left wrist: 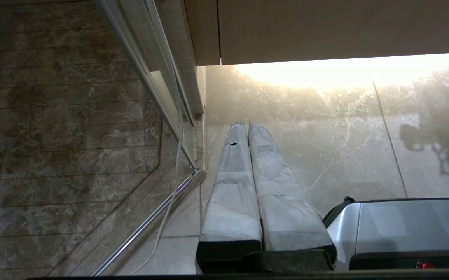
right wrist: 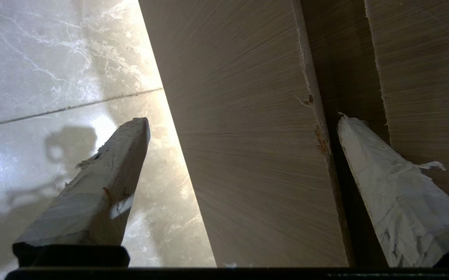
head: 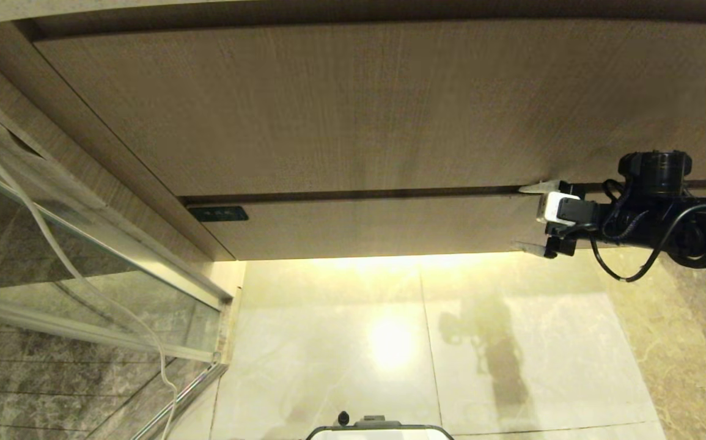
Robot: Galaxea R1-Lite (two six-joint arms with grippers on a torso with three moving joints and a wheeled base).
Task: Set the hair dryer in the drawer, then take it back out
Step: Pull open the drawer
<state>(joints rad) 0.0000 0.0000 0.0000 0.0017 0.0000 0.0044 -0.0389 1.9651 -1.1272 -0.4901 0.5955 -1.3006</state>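
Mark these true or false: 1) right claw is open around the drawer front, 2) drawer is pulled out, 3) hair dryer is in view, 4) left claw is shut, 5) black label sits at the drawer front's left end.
1) True: the right claw is open, one finger at the gap above the drawer front, the other below its bottom edge.
2) False: it looks closed.
3) False: no hair dryer shows in any view.
4) True: the left claw has its fingers together, over the floor.
5) True: the black label is there.

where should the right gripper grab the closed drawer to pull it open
By its top edge, from the front: the drawer front is flat and handleless, with only the dark gap above it. The right gripper already stands open astride the front panel, one finger at that gap.
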